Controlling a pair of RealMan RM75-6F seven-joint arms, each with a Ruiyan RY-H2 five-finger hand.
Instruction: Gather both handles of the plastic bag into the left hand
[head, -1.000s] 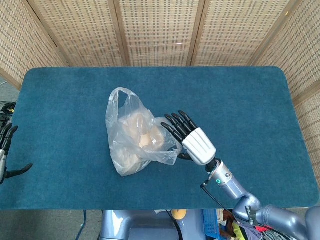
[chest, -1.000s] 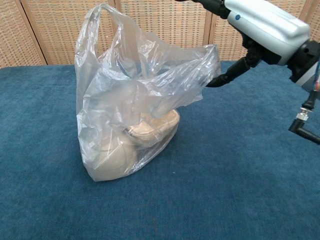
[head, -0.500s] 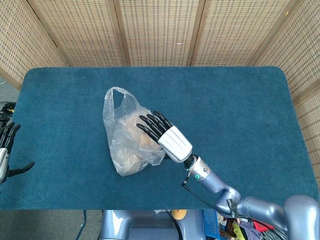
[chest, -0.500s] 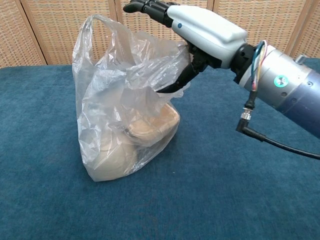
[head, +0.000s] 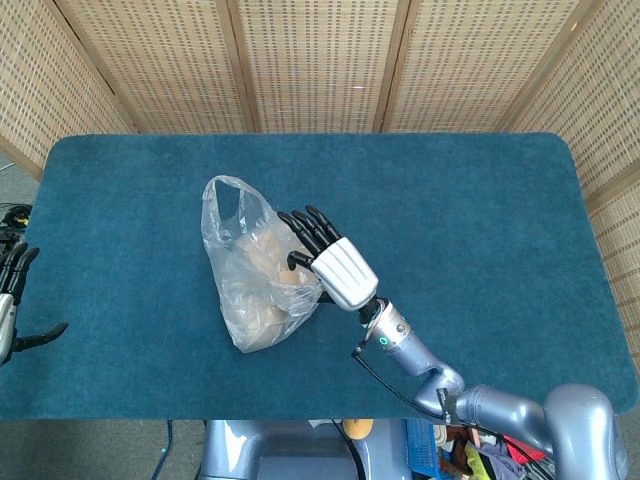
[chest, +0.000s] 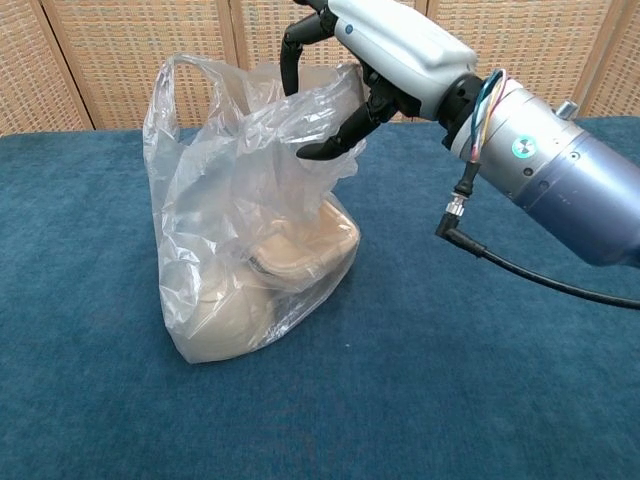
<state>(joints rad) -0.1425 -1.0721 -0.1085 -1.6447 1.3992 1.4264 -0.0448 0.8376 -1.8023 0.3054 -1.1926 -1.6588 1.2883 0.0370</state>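
at mid-table, right hand (chest: 385, 60) fingers closing around plastic bag (chest: 245, 230); left hand (head: 12, 300) spread at edge

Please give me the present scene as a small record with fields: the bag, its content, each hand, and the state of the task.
bag: clear plastic bag standing on the blue table, one handle upright and free
content: pale rounded items, type unclear
right hand: at the bag's top on its right side, fingers curling over the plastic; firm hold cannot be confirmed
left hand: at the table's left edge, fingers apart, holding nothing
task state: no handle in the left hand yet
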